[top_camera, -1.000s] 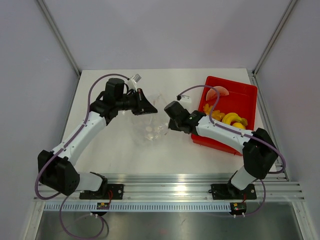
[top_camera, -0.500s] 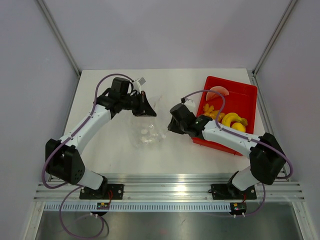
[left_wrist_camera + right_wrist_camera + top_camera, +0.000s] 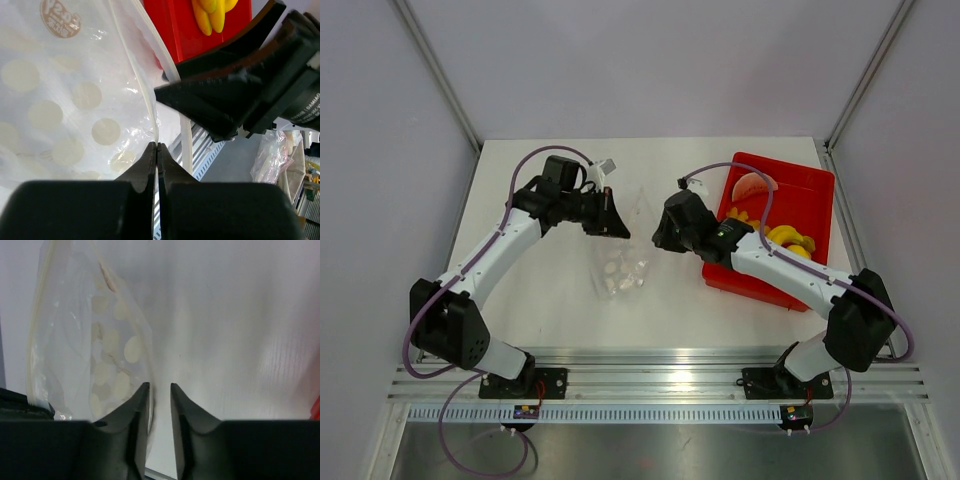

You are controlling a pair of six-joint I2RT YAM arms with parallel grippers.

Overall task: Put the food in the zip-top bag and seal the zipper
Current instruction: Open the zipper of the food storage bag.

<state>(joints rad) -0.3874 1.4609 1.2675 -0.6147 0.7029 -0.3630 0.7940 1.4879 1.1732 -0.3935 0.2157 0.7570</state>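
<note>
Zip-top bag (image 3: 620,258) sits mid-worktop between my two arms. Its top edge is caught up at the left jaws and its spotted lower part trails toward the near edge. I cannot tell how much of it rests on the worktop (image 3: 550,310).

On the left wrist view the left jaws are pressed together with the thin film of the bag (image 3: 60,100) pinched between the fingers (image 3: 145,170). A pale strip that I take for the zipper (image 3: 144,85) curves down the bag's edge into that pinch. A round brown sticker (image 3: 60,17) shows near the bag's upper part.

The right jaws stand just to the right of the bag, close to the left ones but apart from them. On the right wrist view they are parted by a narrow gap with the bag's edge and bare worktop showing through it, so they grip nothing. The bag (image 3: 100,355) hangs just beside the left-hand finger (image 3: 137,410), and I cannot say whether film and finger touch.

All the food I can see is in the red tray (image 3: 820,182) at the right of the worktop. The watermelon slice (image 3: 752,185) lies at its far-left corner. The orange-yellow knobbly pieces (image 3: 738,215) lie just beside the right arm, and the banana (image 3: 786,238) lies in the middle, partly behind that arm. The left wrist view catches the tray (image 3: 175,30) and the banana (image 3: 212,12) beyond the bag.
</note>
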